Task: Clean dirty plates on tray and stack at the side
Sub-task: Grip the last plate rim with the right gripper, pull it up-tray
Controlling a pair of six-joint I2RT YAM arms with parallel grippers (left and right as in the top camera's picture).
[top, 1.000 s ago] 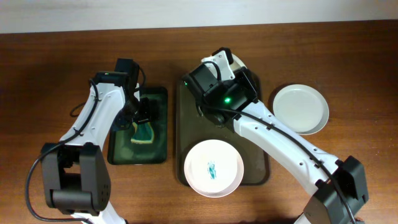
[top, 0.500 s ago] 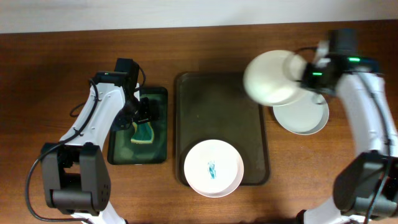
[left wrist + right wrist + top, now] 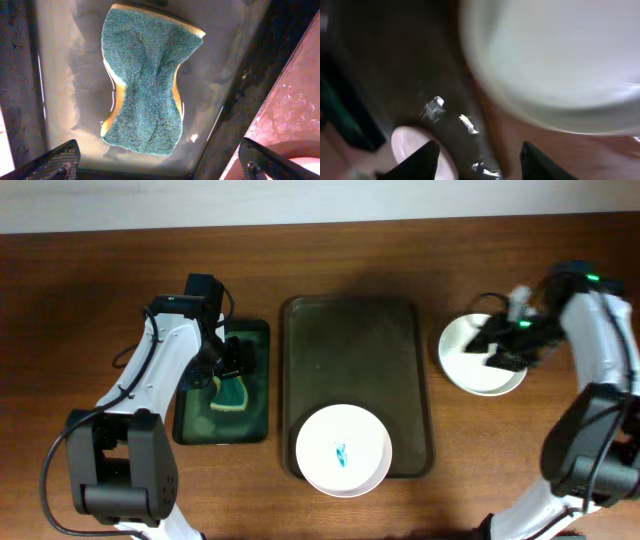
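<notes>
One dirty plate (image 3: 343,450), white with a teal smear at its centre, lies at the near end of the dark tray (image 3: 350,340). To the right of the tray, on the table, lie clean white plates (image 3: 460,362); they fill the upper right of the blurred right wrist view (image 3: 560,60). My right gripper (image 3: 490,345) hovers over them, its jaws apart with nothing between them (image 3: 480,162). My left gripper (image 3: 230,368) hangs open (image 3: 160,165) over the green sponge (image 3: 145,85).
The sponge (image 3: 230,392) lies in a small, wet, dark green tray (image 3: 255,340) left of the big tray. The blurred right wrist view also shows the big tray (image 3: 420,75) and the edge of the dirty plate (image 3: 405,142). Brown tabletop surrounds everything.
My right arm swung from over the tray to the right with a white plate, set it on the plate at the side and opened. The left arm has not moved.
</notes>
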